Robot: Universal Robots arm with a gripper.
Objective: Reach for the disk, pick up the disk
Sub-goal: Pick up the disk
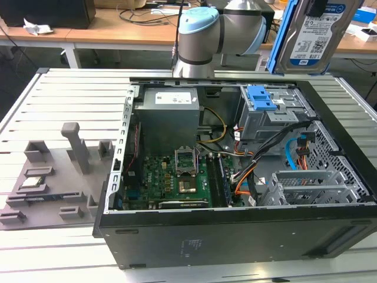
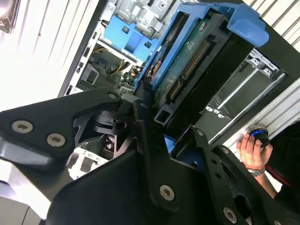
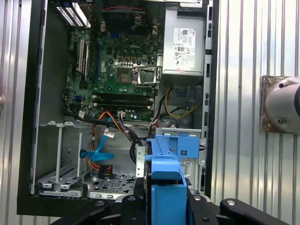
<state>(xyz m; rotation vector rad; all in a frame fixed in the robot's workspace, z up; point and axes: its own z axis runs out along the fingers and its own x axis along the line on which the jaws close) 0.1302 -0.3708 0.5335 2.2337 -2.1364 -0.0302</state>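
The disk [image 1: 310, 35] hangs in the air above the far right corner of the open computer case, standing on edge with its blue-and-white label facing the exterior view and a blue side rail [image 1: 281, 35] along one edge. In the second wrist view the disk [image 2: 187, 61] shows its green circuit board and connector, framed by blue rails, and my gripper [image 2: 157, 119] is shut on it with the black fingers [image 2: 140, 112] clamped at its near end. In the first wrist view the disk's blue rail [image 3: 165, 183] stands edge-on between the black gripper [image 3: 164, 206] links, above the case.
The open black computer case [image 1: 235, 239] lies on a slatted metal table [image 1: 70, 94]. Inside are a grey drive cage with a blue latch [image 1: 263, 97], a motherboard [image 1: 171, 177], a power supply [image 1: 168, 115] and orange and blue cables. A grey fixture plate [image 1: 53, 183] sits at the exterior view's left. A person's hand [image 2: 251, 151] rests beside the table.
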